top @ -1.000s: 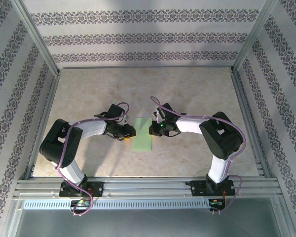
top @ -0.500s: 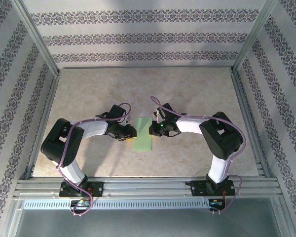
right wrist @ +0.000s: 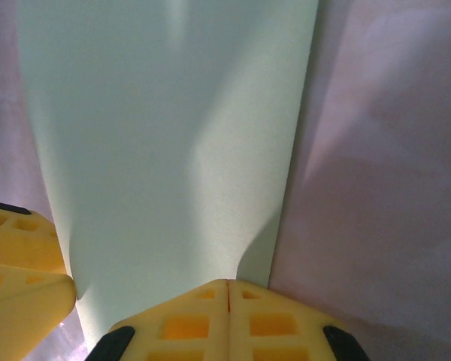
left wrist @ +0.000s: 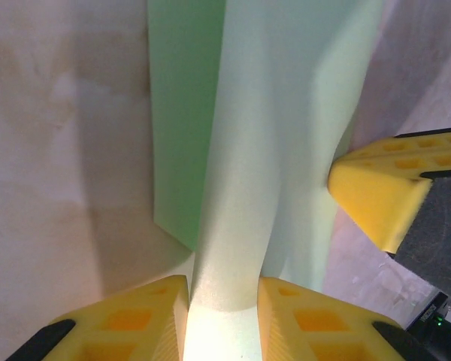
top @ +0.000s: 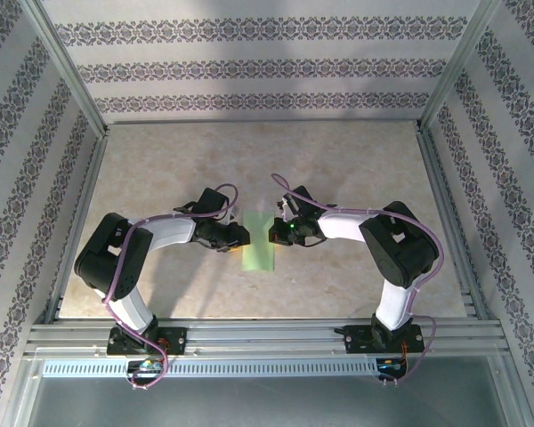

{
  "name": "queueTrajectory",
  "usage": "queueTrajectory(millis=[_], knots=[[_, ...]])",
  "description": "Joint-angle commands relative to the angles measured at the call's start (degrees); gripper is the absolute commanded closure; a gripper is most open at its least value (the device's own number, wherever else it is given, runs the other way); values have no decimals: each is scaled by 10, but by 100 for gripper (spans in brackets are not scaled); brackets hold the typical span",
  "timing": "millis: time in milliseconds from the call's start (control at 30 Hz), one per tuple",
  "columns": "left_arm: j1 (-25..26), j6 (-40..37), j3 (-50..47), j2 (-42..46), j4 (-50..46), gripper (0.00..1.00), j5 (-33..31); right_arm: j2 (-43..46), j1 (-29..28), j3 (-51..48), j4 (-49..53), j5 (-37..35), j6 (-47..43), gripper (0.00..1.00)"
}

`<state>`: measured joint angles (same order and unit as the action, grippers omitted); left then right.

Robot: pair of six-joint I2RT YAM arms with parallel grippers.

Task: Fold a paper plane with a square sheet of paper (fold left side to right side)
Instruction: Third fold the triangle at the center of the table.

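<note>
The square sheet of paper (top: 259,251), pale green, lies mid-table as a narrow doubled strip between my two grippers. My left gripper (top: 242,237) holds its left side. In the left wrist view a rounded ridge of the sheet (left wrist: 248,150) runs up between the yellow fingers of the left gripper (left wrist: 222,289), and both pads touch it. My right gripper (top: 272,235) is at the sheet's right edge. In the right wrist view the right gripper (right wrist: 227,284) is shut, with its tips resting on the sheet (right wrist: 165,135). The paper plane is out of view.
The beige tabletop (top: 338,169) spreads around the sheet, inside aluminium frame rails (top: 89,205) and patterned walls. A yellow finger of the right gripper (left wrist: 383,188) sits close beside the paper in the left wrist view.
My left gripper has crept right towards the right gripper, pushing the sheet's left side up into a bulge, so the strip looks narrower. The right gripper has stayed put.
</note>
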<state>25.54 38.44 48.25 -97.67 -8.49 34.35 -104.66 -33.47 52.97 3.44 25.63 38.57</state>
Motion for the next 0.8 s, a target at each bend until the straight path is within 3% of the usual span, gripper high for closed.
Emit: queueTrajectory(millis=[0, 367, 533, 767], knots=[[7, 6, 2, 6, 18, 65, 1, -8, 4, -19, 33, -5, -9, 100], [5, -8, 21, 2, 8, 61, -4, -7, 4, -17, 34, -4, -10, 100], [5, -4, 21, 5, -3, 71, -11, -2, 5, -19, 33, -7, -11, 100], [6, 17, 8, 17, -5, 95, -11, 14, 8, -10, 29, -8, -21, 97]])
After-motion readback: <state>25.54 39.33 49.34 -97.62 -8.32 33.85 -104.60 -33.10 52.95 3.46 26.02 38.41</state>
